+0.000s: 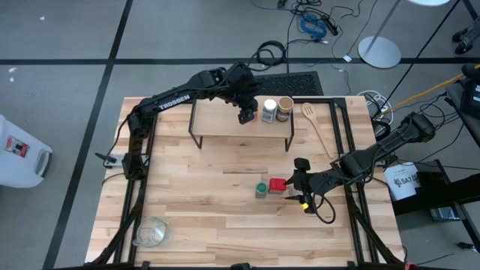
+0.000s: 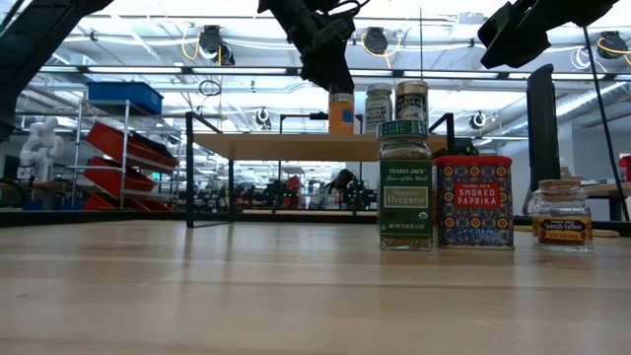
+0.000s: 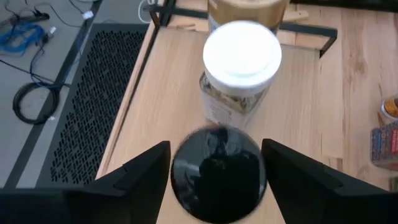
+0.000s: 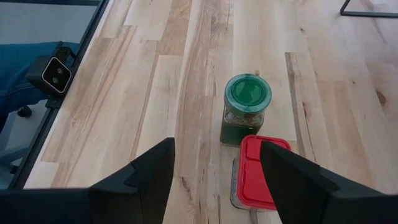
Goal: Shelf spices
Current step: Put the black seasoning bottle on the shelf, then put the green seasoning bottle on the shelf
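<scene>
Our left gripper (image 1: pixel 247 114) stands over the shelf (image 1: pixel 217 124), its fingers parted around a black-lidded jar (image 3: pixel 217 174); the left wrist view shows slim gaps on both sides of the lid, so we read the jar as just set down rather than squeezed. Beside it on the plank stand a white-lidded jar (image 1: pixel 269 109) and a tan-lidded jar (image 1: pixel 285 108). We judge the step in hand to be the release of this third jar, and the left arm's next move calls for a straight lift clear, without brushing the white lid close ahead.

Our right gripper (image 1: pixel 301 183) hovers over the tabletop (image 1: pixel 202 202) with its fingers apart and empty, the red tin (image 4: pixel 261 171) just ahead between them and the green-lidded jar (image 4: pixel 247 109) touching or nearly touching the tin beyond. Picking the tin calls for a descent that spares the green jar.

The low view gives what the others lack: the labels, oregano on the green jar and smoked paprika on the tin, plus a small squat jar (image 2: pixel 563 212) beside them that the high view hides under the right gripper. Only the high view shows the whole wooden spoon (image 1: pixel 318 127) and the glass bowl (image 1: pixel 154 232), well apart from the spices.
</scene>
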Controlling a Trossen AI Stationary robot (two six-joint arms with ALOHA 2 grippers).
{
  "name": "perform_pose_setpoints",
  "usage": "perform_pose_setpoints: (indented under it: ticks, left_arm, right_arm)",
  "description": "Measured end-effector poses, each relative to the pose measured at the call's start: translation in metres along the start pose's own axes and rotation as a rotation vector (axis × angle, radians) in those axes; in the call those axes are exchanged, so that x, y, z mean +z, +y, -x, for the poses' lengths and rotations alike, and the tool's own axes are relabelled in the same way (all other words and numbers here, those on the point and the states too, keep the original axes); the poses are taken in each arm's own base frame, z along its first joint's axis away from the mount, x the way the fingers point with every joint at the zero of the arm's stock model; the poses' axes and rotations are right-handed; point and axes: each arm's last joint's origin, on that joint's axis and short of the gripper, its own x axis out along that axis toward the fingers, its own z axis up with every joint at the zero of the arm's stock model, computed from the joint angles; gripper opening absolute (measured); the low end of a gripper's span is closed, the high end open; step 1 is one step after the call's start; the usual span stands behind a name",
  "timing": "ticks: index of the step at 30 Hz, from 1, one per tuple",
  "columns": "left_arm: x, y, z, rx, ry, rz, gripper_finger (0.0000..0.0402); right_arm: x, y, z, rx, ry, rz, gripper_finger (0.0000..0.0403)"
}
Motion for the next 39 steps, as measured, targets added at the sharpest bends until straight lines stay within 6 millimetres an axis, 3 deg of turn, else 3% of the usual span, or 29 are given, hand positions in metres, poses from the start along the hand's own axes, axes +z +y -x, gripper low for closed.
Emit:
perform_pose_setpoints:
  ticks: [9,14,18,21,26,29,33,39]
  left_arm:
    - [0.005,0.0,0.007,0.012,-0.052,-0.007,0.0265]
    - [0.008,-0.007,0.029,0.012,-0.077,-0.011,0.0266]
    - [0.011,-0.026,0.061,0.009,-0.103,-0.023,0.0266]
    - [0.008,-0.051,0.081,-0.041,-0.077,-0.021,0.0266]
    - [0.002,-0.116,0.086,-0.171,0.009,-0.081,0.0266]
    - [-0.005,-0.16,0.076,-0.175,0.038,-0.171,0.0266]
    - [-0.019,-0.209,0.055,-0.044,0.038,-0.282,0.0266]
    - [-0.038,-0.249,0.021,-0.046,-0.03,-0.29,0.0289]
  right_arm:
    - [0.0,0.0,0.0,0.001,0.0,-0.003,0.0224]
    - [0.0,0.0,0.0,0.001,0.0,-0.003,0.0224]
    - [0.0,0.0,0.0,0.001,-0.001,-0.016,0.0224]
    - [0.001,0.0,0.0,0.002,-0.006,-0.032,0.0224]
    - [0.003,0.001,0.0,0.006,-0.026,-0.04,0.0224]
    - [0.003,0.001,0.0,0.007,-0.029,-0.047,0.0224]
    - [0.001,0.002,-0.007,-0.003,-0.002,-0.079,0.0224]
    - [-0.004,0.005,-0.024,-0.024,0.05,-0.064,0.0224]
